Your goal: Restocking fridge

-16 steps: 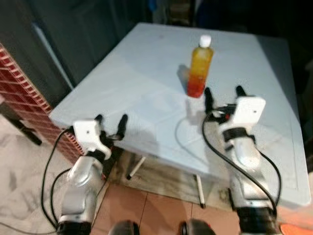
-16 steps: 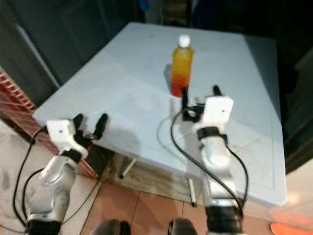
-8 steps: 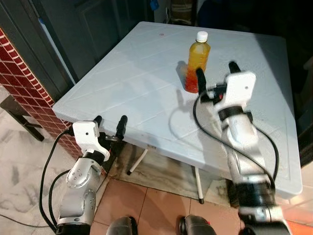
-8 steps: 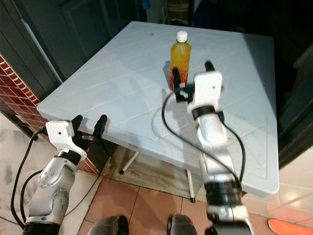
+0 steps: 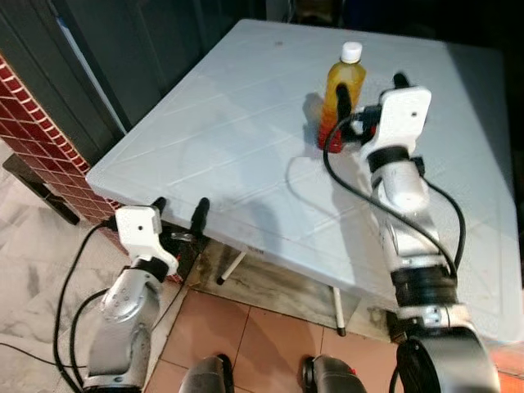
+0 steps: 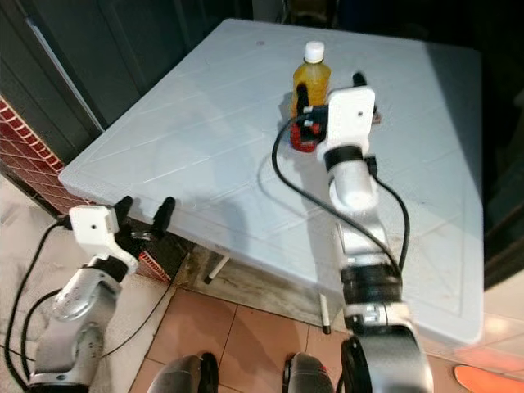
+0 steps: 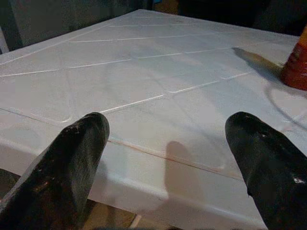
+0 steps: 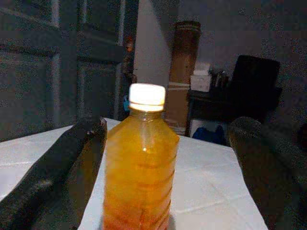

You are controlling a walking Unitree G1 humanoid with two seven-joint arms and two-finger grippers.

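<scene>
Closest to me, the left gripper (image 5: 180, 214) hangs just off the near edge of the white plastic folding table (image 5: 221, 139), its two black fingers spread wide and holding nothing. It looks idle, but parked that close to the rim it could knock the tabletop if the robot leans in, and the table looks light enough to jolt.

Further in, the right gripper (image 5: 370, 92) is stretched out over the table with its fingers wide apart and empty, one on each side of the clear plastic bottle of orange drink with a white cap (image 5: 341, 94). The bottle stands upright towards the far side of the table, between the fingers; from the wrist camera it sits closer to one finger (image 8: 62, 163) than the other. That is my worry: if the fingers close off-centre, the nearer one meets it first and could push the tall, narrow bottle over or slide it away. A grip too low on its ribbed body might also let it tilt when lifted.
</scene>
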